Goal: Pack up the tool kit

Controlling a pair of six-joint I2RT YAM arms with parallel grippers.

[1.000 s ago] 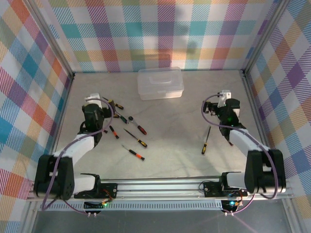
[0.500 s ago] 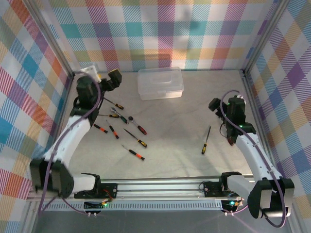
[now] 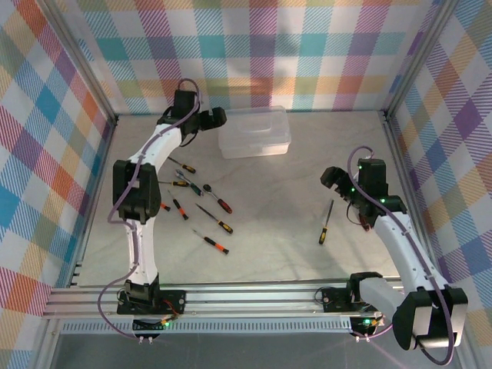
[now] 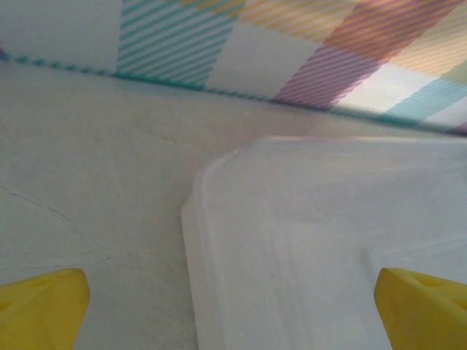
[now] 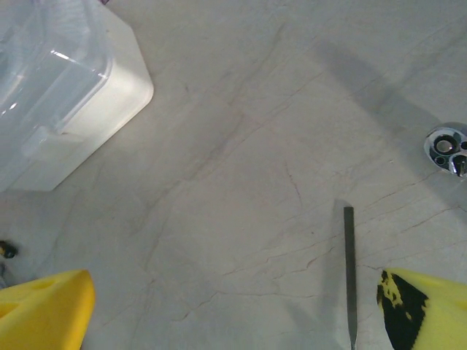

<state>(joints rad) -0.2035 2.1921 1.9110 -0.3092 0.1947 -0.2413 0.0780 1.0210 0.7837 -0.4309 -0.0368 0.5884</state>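
Overhead, the left arm stood stretched far across the table (image 3: 292, 254), running from its base at the near edge up along the left side, then bending at the elbow toward the back wall. Its wrist turned right, so the left gripper (image 3: 214, 118) sat just beside the left end of the clear plastic box (image 3: 254, 132), which lay near the back wall with its lid apparently down. From the left wrist, the 2 yellow fingers (image 4: 44, 310) were spread wide at the bottom corners, with a rounded corner of the box lid between them; whether they touched it could not be told.

The right arm rose from its base, folded out to the right, and reached its forearm back up and leftward. The right gripper (image 3: 332, 178) pointed left over bare table, above the tip end of 1 lone screwdriver (image 3: 327, 223). Its fingers (image 5: 44, 310) were also spread apart and held nothing, and the slim metal shaft lay close by the right finger.

Several more screwdrivers (image 3: 217, 200) lay scattered on the table left of centre, beside the left arm's elbow and well apart from the box.
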